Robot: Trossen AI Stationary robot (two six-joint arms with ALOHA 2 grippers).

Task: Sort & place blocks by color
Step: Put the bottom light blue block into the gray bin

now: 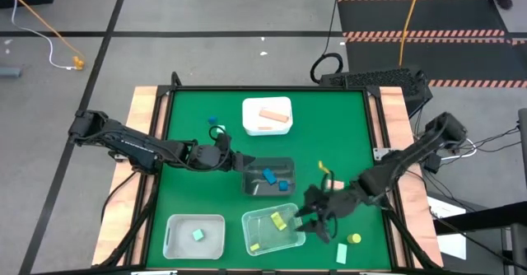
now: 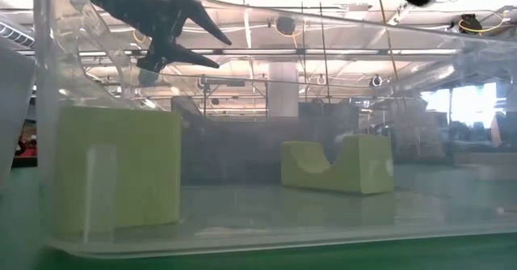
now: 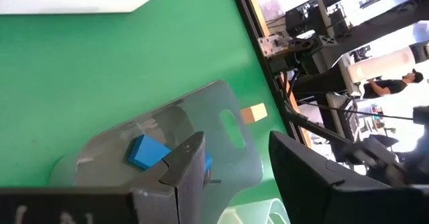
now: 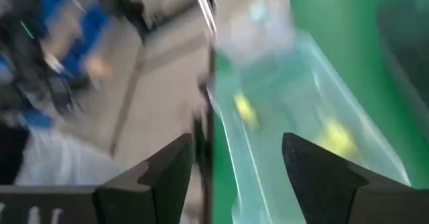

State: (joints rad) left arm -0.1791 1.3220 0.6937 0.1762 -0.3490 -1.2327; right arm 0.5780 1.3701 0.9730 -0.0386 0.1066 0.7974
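Hovering released beside the clear bin (image 1: 272,230): right pincer (image 1: 319,219). Idling released by it: left pincer (image 1: 235,161). Probably reaching next for yellow cylinder (image 1: 355,239).

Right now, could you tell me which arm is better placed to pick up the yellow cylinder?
The right: its open gripper is close to the yellow cylinder, while the left gripper sits across the table by the dark bin.

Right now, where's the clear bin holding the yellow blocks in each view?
High view: clear bin at the table's front edge, right of centre, below the dark bin.
Low view: its wall fills the picture, yellow blocks inside.
Left wrist view: only a corner.
Right wrist view: ahead of the right claw, bin wall.
Shared landmark: the yellow blocks.
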